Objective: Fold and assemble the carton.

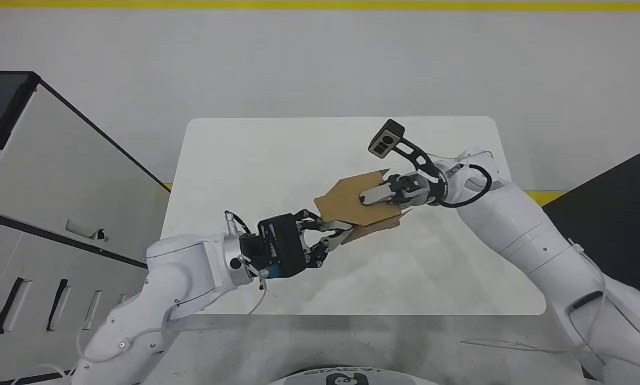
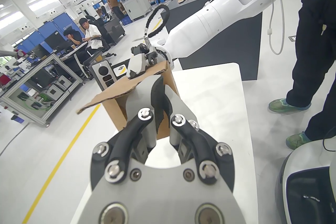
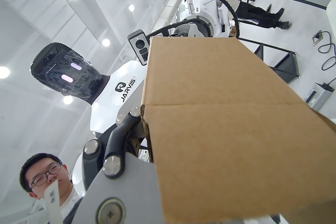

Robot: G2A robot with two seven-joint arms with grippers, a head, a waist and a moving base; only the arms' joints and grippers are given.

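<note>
1. Over the middle of the white table [image 1: 250, 165], the brown carton [image 1: 350, 203] sits between the two arms. It is partly opened rather than flat.
2. From the top view its long axis runs roughly across the table from one gripper to the other, slightly skewed. The nearer end is toward the left arm and the farther end toward the right arm.
3. One flap [image 2: 113, 93] stands out sideways from the carton's upper edge. Its rough, jagged edge faces the left gripper.
4. The left gripper [image 2: 157, 88] comes in from the near left corner. Its fingers [image 2: 141, 96] are drawn close together and pinch a side wall of the carton between the pads.
5. The right gripper [image 1: 368, 197] comes in from the right side and is closed on the carton's upper panel. One finger lies on top of the cardboard and the other is hidden beneath it.
6. From the right wrist view, that panel stretches away from the gripper with a fold line [image 3: 223, 104] crossing it.
7. Whether the carton's lower edge touches the table cannot be told.
</note>
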